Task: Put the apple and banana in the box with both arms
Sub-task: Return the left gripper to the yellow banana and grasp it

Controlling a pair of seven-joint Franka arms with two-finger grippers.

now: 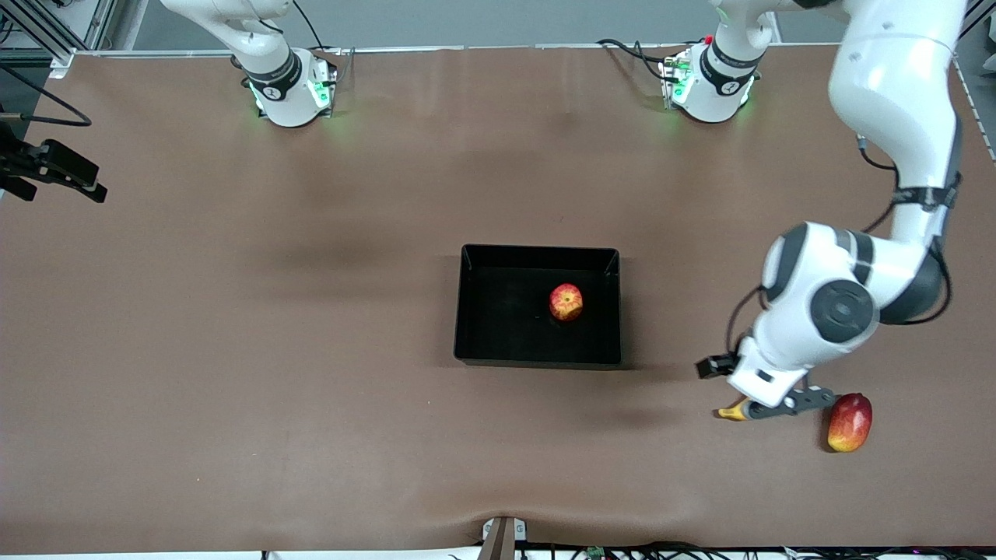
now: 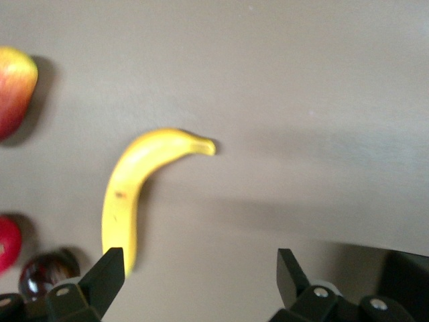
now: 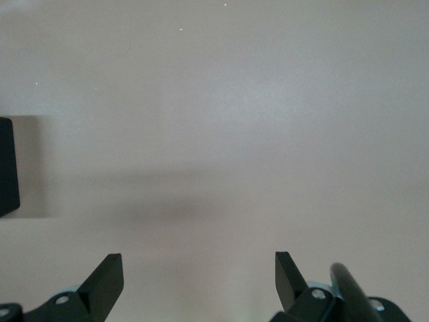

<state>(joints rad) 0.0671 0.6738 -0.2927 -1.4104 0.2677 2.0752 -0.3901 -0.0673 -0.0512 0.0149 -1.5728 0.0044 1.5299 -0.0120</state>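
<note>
The apple point(image 1: 566, 302) lies in the black box point(image 1: 537, 250) at the table's middle. The banana point(image 2: 127, 194) lies on the table toward the left arm's end; in the front view only its tip point(image 1: 731, 412) shows under the arm. My left gripper point(image 2: 201, 268) is open and empty well above the table beside the banana, one fingertip point(image 2: 110, 265) by the banana's end in its view. In the front view it point(image 1: 782, 408) is mostly hidden by the wrist. My right gripper point(image 3: 199, 272) is open and empty over bare table, at the right arm's end point(image 1: 54, 167); a box corner point(image 3: 5, 168) shows in its view.
A red-yellow mango-like fruit point(image 1: 850, 422) lies beside the banana, also in the left wrist view point(image 2: 13, 87). A red round fruit point(image 2: 5, 241) and a dark round fruit point(image 2: 47, 272) lie close to the banana's end. The table's front edge is near.
</note>
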